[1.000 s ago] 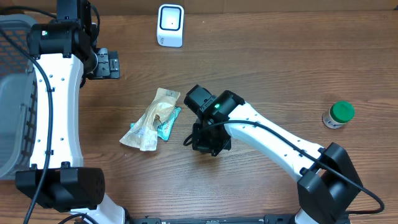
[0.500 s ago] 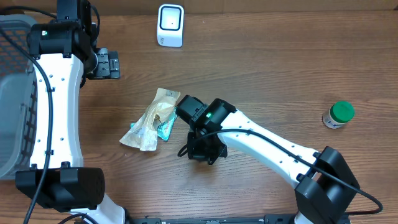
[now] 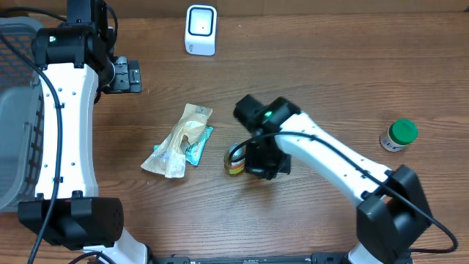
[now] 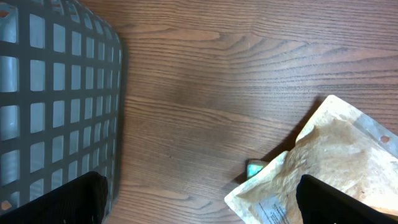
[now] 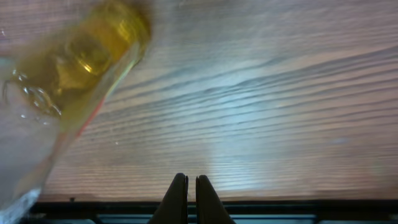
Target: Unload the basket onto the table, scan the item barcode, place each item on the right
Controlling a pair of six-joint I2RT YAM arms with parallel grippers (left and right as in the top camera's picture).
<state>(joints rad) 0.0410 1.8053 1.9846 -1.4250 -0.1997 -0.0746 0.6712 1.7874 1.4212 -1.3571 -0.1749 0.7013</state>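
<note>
- Right gripper (image 5: 187, 188) is pinched shut on nothing, just beside the clear jar (image 3: 234, 160) with yellow contents, mid-worktop.
- Left gripper (image 3: 126, 75) is spread wide, holding nothing, near the back-left corner.
- Grey basket (image 3: 15, 110) sits at the left edge.
- Green-lidded jar (image 3: 399, 135) stands near the right edge.

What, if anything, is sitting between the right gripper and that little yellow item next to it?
Nothing visible. In the right wrist view only bare table separates the shut right gripper from the yellow item, which lies ahead and to the left of the fingertips.
</note>
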